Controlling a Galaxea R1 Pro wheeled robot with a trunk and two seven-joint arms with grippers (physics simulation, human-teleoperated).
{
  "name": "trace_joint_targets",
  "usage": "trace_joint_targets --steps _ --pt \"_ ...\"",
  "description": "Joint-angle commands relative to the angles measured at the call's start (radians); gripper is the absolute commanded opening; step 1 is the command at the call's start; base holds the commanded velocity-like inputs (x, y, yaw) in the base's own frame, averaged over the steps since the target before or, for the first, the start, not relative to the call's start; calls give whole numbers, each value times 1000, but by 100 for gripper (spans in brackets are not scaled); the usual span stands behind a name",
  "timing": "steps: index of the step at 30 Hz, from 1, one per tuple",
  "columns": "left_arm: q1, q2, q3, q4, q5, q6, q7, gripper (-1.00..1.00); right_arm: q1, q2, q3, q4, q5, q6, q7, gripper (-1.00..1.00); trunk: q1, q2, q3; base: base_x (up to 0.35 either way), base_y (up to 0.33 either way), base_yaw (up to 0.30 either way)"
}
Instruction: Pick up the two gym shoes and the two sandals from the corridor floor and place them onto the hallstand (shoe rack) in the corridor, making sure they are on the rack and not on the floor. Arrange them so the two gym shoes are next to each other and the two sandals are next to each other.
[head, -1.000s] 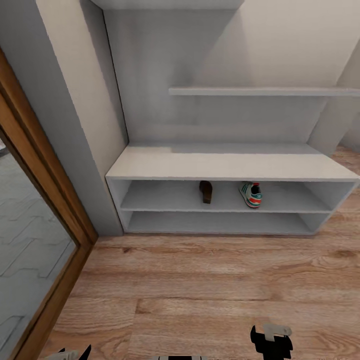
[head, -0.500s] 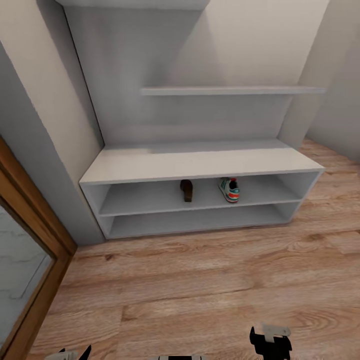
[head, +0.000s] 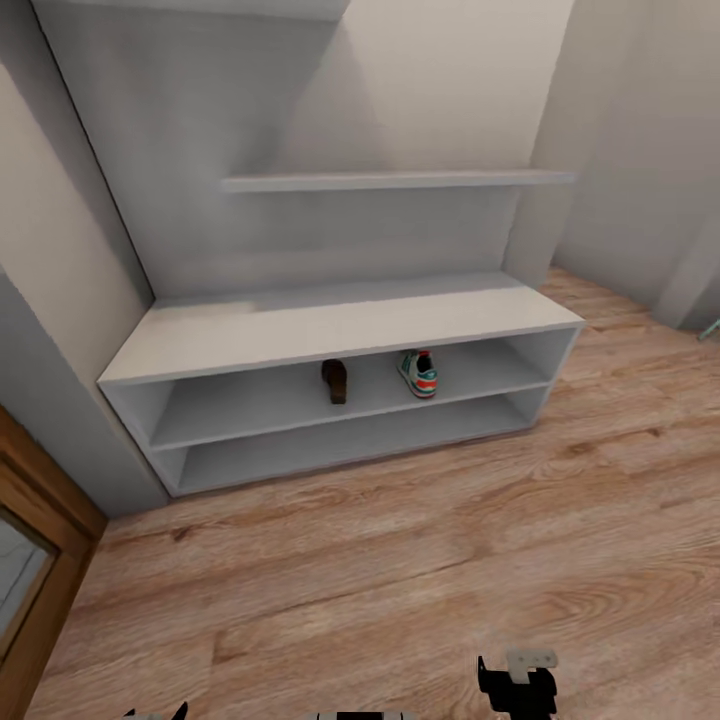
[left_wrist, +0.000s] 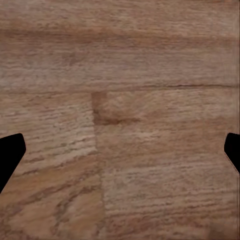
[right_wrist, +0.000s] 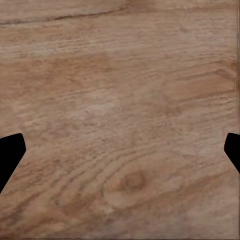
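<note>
Standing against the pale wall, the shoe rack (head: 300, 330) is a low, wide, light-grey cabinet with a flat top and two long open compartments, one above the other. Upper compartment: one brown sandal (head: 335, 381) and one gym shoe (head: 419, 373), white with green stripes and a red heel, both resting on the shelf near its middle and apart from each other, the sandal toward the rack's left half. Lower compartment: nothing can be made out inside it. A thin grey wall shelf (head: 400, 180) hangs above the rack. The wooden floor (head: 400, 560) of light brown planks spreads in front of the rack; a brown wooden door frame (head: 40, 540) stands at the left edge of the head view. Left gripper (left_wrist: 120, 150): fingers spread wide, the two dark fingertips (left_wrist: 10, 155) at opposite edges of the wrist view, bare floor planks between them, nothing held. Right gripper (right_wrist: 120, 152): likewise spread wide over bare floor, nothing held; part of it also appears low in the head view (head: 517, 682).
</note>
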Motion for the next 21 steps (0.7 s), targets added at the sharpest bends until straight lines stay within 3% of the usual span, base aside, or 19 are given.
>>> trace_joint_targets --steps 1,18,21 --pt "-1 -1 8 1 -7 -3 -7 100 -1 1 -7 1 10 -3 -3 100 0 0 -1 0 0 -267" --pt "-1 -2 9 4 -13 -4 -7 100 13 -5 -12 -2 7 -4 -4 100 0 0 -1 0 0 -267" --pt "-1 -2 7 5 -13 -4 -7 100 13 -8 -12 -2 -12 -4 -5 100 0 0 -1 0 0 -267"
